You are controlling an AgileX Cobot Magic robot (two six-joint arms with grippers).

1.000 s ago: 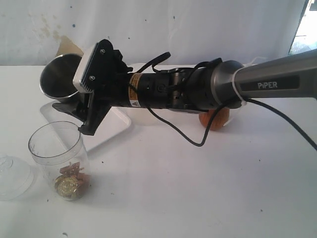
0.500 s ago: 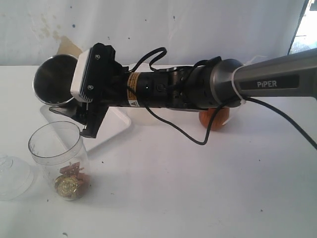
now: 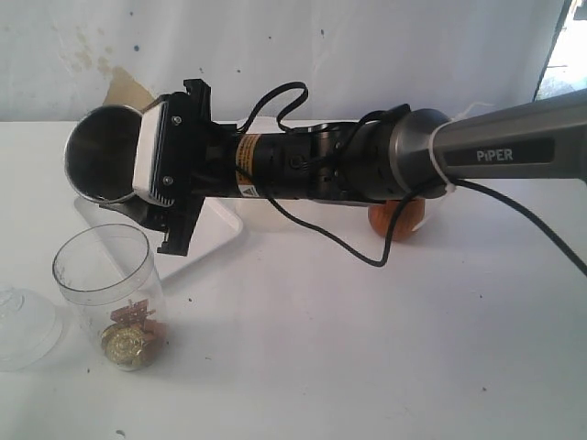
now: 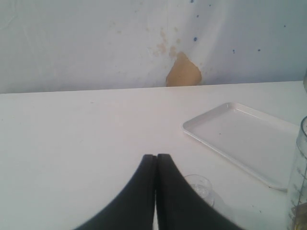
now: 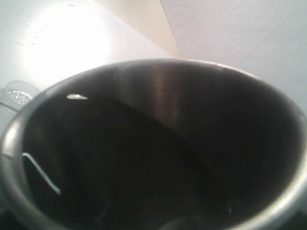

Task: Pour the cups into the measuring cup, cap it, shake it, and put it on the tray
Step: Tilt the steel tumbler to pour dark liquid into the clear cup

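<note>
My right gripper (image 3: 138, 203) reaches across to the left and is shut on the steel tumbler (image 3: 103, 151), held tipped on its side above the tray's far corner. The tumbler's dark inside (image 5: 158, 158) fills the right wrist view; I make out nothing in it. Below it stands the clear measuring cup (image 3: 105, 289), upright and uncapped, with gold and pink pieces at its bottom; its wall (image 4: 301, 172) also shows in the left wrist view. The brown wooden cup (image 3: 399, 220) sits behind the right arm. My left gripper (image 4: 156, 156) is shut and empty, high over the table.
The white tray (image 3: 215, 229) lies under the right arm, also seen as the tray (image 4: 244, 139) in the left wrist view. A clear domed lid (image 3: 23, 325) rests left of the measuring cup. A whitish container (image 3: 266, 215) is mostly hidden behind the arm.
The right wrist has rolled and shifted slightly left, turning the tumbler's mouth more toward the exterior camera. The measuring cup and its contents have not moved.
</note>
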